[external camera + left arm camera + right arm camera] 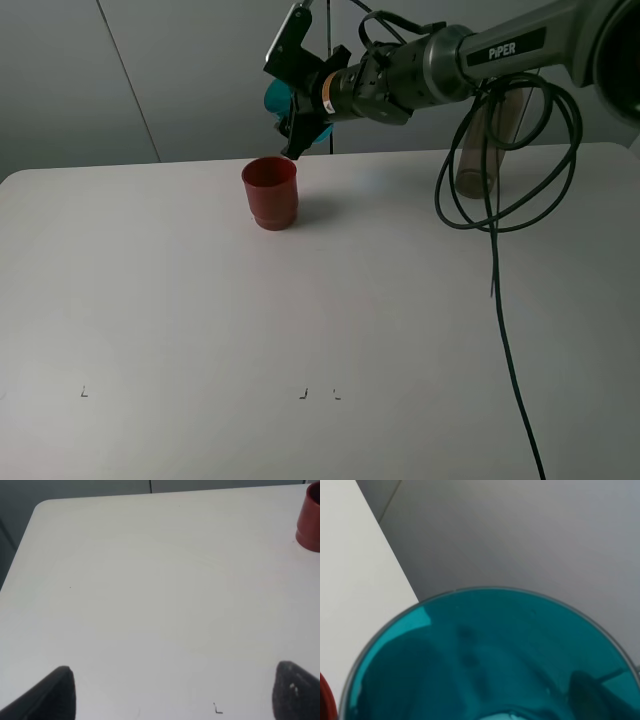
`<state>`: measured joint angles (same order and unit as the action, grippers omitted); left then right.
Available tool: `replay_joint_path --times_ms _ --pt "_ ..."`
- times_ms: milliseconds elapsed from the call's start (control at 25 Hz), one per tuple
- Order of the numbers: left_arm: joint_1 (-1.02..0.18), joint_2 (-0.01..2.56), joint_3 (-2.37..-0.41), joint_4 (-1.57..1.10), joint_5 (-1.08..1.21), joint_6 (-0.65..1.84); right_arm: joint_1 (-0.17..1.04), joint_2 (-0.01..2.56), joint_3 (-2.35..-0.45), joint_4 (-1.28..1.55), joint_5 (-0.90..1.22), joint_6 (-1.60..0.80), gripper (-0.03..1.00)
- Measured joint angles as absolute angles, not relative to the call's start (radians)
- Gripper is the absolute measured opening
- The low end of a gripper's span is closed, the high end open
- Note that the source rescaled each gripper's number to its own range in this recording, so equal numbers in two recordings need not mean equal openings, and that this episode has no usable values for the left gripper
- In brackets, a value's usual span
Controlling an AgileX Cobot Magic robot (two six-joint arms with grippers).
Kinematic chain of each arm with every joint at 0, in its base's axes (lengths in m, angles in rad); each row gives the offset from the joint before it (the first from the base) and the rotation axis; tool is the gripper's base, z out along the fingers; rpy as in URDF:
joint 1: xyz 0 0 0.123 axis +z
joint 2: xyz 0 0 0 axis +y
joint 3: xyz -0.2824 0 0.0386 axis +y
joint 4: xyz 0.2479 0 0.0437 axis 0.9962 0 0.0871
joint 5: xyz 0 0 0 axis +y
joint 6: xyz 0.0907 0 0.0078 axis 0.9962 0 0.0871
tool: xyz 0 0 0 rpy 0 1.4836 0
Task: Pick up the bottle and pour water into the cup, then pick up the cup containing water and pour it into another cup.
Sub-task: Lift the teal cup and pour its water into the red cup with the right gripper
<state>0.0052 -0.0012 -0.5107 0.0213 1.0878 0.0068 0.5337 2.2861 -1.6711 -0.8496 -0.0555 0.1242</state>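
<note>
My right gripper point(292, 108) is shut on the teal tumbler point(277, 100) and holds it tilted over on its side just above and behind the red cup point(270, 192), which stands upright on the white table point(320, 320). The tumbler's open mouth point(485, 655) fills the right wrist view. The smoky bottle point(492, 145) stands at the back right, partly hidden by the right arm and its cables. My left gripper point(172, 692) is open and empty above the table's left front; the red cup point(310, 520) shows at that view's edge.
Black cables point(500, 190) hang from the right arm in loops over the table's right half. Small black marks point(302, 395) lie near the front edge. A grey wall stands behind the table.
</note>
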Motion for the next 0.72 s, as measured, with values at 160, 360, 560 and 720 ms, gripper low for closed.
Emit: replay_joint_path --times_ms 160,360,560,720 --pt "0.005 -0.001 -0.511 0.021 1.088 0.007 0.534 2.286 -1.671 -0.85 -0.055 0.074 0.08" --pt "0.005 -0.001 -0.511 0.021 1.088 0.007 0.535 2.286 -1.671 -0.85 -0.055 0.0 0.08" --pt "0.005 -0.001 -0.511 0.021 1.088 0.007 0.535 2.286 -1.671 -0.85 -0.055 -0.103 0.08" --pt "0.005 -0.001 -0.511 0.021 1.088 0.007 0.535 2.286 -1.671 -0.85 -0.055 -0.173 0.08"
